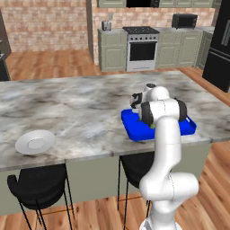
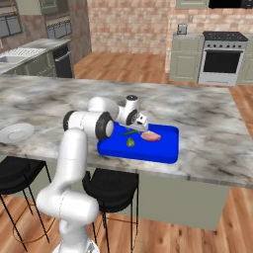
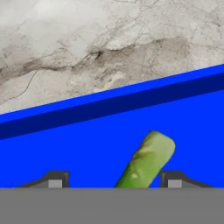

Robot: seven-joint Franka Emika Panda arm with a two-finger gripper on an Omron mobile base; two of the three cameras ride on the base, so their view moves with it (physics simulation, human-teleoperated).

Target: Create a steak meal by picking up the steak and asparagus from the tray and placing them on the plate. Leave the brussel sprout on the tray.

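While my arm bends low over the tray [image 2: 163, 154], I see the gripper [image 3: 114, 178] spread, one tip each side of the asparagus [image 3: 146, 161], not squeezing it. Close by lie the sprout [image 2: 131, 142] and steak [image 2: 151, 136]. Far left on the counter [image 1: 81, 108] sits the plate [image 1: 35, 142].

asparagus [image 3: 146, 162]: lower end cut off at the bottom of the hand view, between the fingertips [image 3: 56, 179] of the tool [image 3: 114, 180]
tray [image 1: 134, 128]: middle hidden behind the arm in the left base view
tool grip: whether the fingertips touch the stalk cannot be told
brussel sprout [image 2: 131, 142]: too small for detail
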